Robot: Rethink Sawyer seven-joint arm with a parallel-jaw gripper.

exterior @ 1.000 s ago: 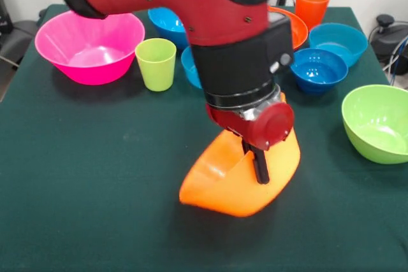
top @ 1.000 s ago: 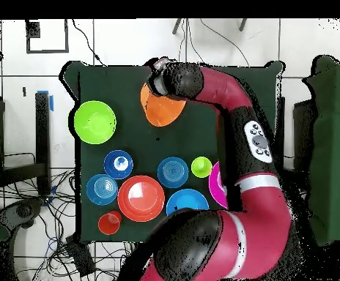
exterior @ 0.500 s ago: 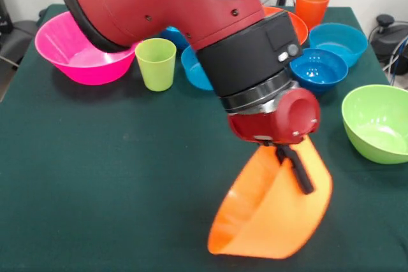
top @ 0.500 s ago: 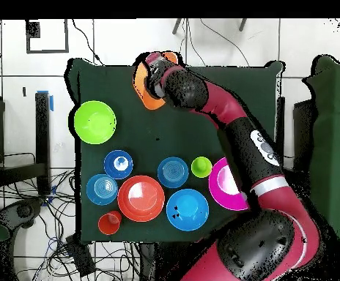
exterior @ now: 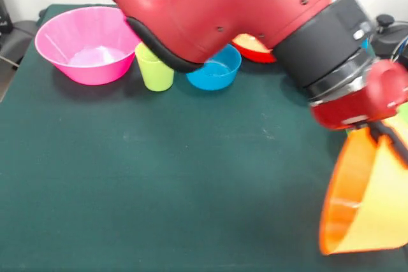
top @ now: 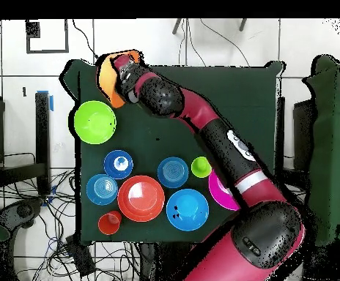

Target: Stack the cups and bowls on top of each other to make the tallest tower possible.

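My gripper [exterior: 390,139] is shut on the rim of the large light-orange bowl [exterior: 363,205], which hangs tipped on its side with its mouth facing left, at the right edge of the front view. From overhead, the gripper [top: 126,73] and bowl [top: 110,79] are over the table's top-left corner. The pink bowl [exterior: 89,41], the lime green cup [exterior: 155,71], a blue bowl [exterior: 217,71] and part of the red-orange bowl [exterior: 254,46] sit behind the arm. The orange cup [top: 110,222] stands at the lower left in the overhead view.
Overhead, the lime-green bowl [top: 94,121] lies just below the held bowl. Blue bowls [top: 118,163] [top: 101,189] [top: 187,208] cluster round the red-orange bowl [top: 141,197]. My arm [top: 217,146] crosses the table diagonally. The table edge [top: 81,88] is close beside the held bowl.
The arm has swung the light-orange bowl off the table's middle, rightward in the front view, out to the table's corner. The bowl is now raised and tipped steeper. The other items have not moved.
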